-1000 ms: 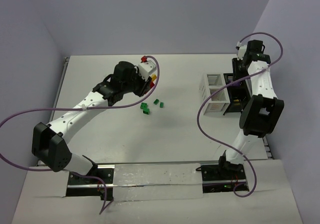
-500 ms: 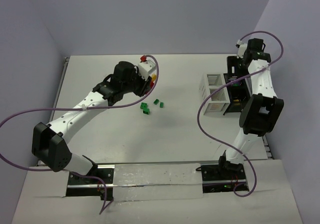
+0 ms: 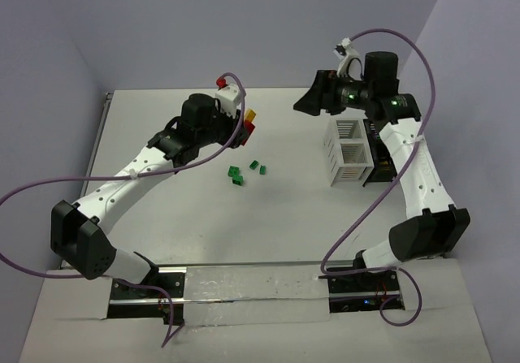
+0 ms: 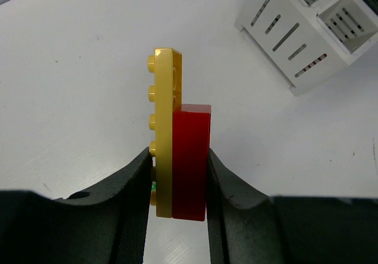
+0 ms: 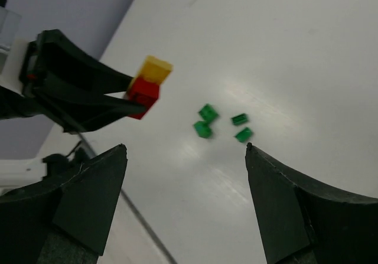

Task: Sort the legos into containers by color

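My left gripper [image 3: 246,124] is shut on two legos pressed together, a yellow plate [image 4: 165,122] and a red brick [image 4: 192,157], and holds them above the table; in its wrist view the gripper [image 4: 177,160] clamps both from the sides. Several green legos [image 3: 236,175] [image 5: 206,113] lie loose on the table middle. My right gripper [image 3: 311,101] [image 5: 184,150] hangs open and empty in the air, left of the containers and facing the left gripper. The white slatted box [image 3: 349,153] [image 4: 307,36] stands at the right, with the black tray [image 3: 380,152] to the right of it, partly hidden by the right arm.
Purple cables loop off both arms. The table's left edge has a metal rail [image 3: 101,127]. The walls stand close at the back and on both sides.
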Robot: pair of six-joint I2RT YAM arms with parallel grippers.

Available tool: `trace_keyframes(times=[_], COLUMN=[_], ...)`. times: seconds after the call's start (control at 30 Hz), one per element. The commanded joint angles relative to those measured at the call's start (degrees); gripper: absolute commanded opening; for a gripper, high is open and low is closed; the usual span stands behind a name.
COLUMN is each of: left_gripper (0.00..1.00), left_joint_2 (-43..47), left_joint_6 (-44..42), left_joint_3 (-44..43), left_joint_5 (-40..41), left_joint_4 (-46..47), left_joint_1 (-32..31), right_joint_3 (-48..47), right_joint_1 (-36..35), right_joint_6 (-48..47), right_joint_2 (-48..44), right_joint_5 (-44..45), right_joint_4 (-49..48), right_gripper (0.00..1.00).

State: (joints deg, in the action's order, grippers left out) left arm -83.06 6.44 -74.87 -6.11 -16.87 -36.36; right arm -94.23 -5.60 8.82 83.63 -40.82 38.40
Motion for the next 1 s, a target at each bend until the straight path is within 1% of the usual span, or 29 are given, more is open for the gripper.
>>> trace_keyframes(times=[0.0,0.13,0.27,0.43,0.67,0.97], left_gripper=[0.0,0.0,0.0,0.0,0.0,0.0], left_joint_2=[2.58,2.9,2.46,1.06,-0.45,-0.86], left_joint_6=[4.15,3.5,3.41,1.94,0.94,0.39], left_joint_3=[0.14,1.47,1.05,-0.62,-1.62,-2.65], left_joint_5=[-0.56,0.68,0.57,1.66,2.16,3.32], left_joint_4=[4.67,6.11,7.11,6.96,6.84,6.67], left_joint_1=[-0.57,-0.91,-1.26,-3.02,-4.78,-5.32], right_joint_3=[1.81,4.37,6.61,7.55,6.16,7.68], right_joint_1=[-3.44,-7.52,-9.34,-11.67,-14.01,-15.18], right_joint_6=[11.77,16.5,21.56,25.71,26.68,26.38], right_joint_2=[3.74,4.07,5.23,7.63,9.81,10.32], right_joint_5=[-6.39,-5.26,-5.5,-8.29,-9.54,-9.4], right_joint_4=[-6.41,-9.35,-12.29,-15.87,-16.5,-16.31], right_gripper=[0.88,0.88,0.87,0.87,0.86,0.78])
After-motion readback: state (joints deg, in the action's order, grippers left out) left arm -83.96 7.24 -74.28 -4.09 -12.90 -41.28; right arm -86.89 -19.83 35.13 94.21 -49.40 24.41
